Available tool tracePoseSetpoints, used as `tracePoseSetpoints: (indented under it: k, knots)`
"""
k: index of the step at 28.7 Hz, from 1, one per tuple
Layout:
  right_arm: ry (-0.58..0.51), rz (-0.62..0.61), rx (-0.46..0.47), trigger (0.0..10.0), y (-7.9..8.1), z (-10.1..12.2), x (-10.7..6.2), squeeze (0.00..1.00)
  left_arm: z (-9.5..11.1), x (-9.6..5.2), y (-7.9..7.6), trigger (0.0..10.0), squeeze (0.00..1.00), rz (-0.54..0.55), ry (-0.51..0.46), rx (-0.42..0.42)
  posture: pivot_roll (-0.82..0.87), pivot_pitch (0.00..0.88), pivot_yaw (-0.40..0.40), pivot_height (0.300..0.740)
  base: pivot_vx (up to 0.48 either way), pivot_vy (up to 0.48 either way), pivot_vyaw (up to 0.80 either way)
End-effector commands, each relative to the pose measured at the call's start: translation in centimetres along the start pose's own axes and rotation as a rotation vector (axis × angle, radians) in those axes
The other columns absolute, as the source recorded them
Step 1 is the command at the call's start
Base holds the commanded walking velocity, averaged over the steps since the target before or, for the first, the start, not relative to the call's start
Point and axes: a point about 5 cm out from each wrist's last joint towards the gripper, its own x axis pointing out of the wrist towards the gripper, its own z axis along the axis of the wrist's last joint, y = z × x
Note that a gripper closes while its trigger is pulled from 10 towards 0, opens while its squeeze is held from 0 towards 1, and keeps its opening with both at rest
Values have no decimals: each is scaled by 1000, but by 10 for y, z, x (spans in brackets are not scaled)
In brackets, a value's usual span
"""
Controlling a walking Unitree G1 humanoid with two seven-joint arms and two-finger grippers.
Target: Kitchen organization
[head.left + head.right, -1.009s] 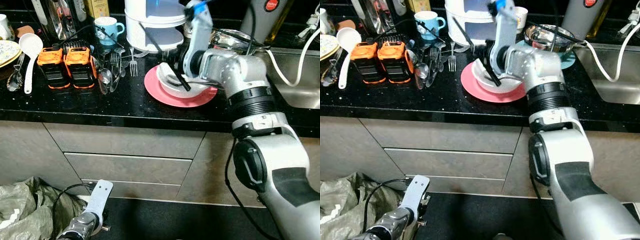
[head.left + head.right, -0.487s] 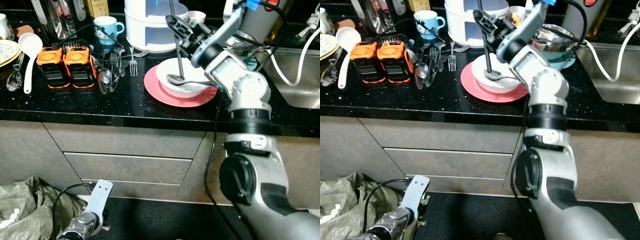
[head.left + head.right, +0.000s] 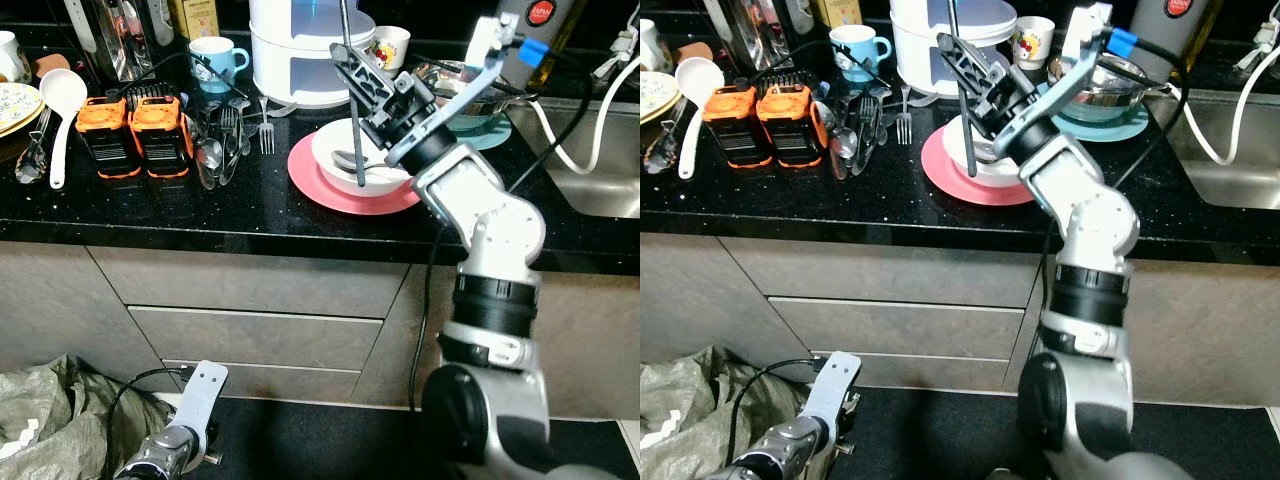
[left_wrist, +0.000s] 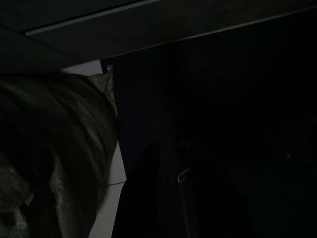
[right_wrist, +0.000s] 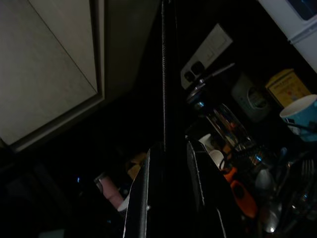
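My right gripper had swung up out of the white bowl, fingers pinching a dark chopstick upright, tip over the bowl. Spoon remained inside. Counter front edge open; cutlery pile crowded the left. Left gripper idle below, fingers indiscernible.

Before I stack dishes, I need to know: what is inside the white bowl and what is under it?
A metal spoon lies inside the white bowl; a pink plate sits under it. The right tool hides the bowl's far rim.
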Motion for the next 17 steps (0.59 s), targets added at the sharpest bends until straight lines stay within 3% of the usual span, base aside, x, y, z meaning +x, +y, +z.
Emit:
tracePoseSetpoints:
  k: [1,11,17]
  knots:
    - [-25,29,-3,10000,7,2,1,0,-9,-1,0,10000,0,9,31,-34,16,63,2,740,0,0,0]
    - [-43,-49,-23,10000,2,1,-1,0,-6,-1,0,10000,0,23,-9,-106,-4,65,-4,740,0,0,0]
    - [-67,19,11,10000,12,-4,-3,0,-4,-1,1,10000,0,42,-34,-117,-13,79,17,740,0,0,0]
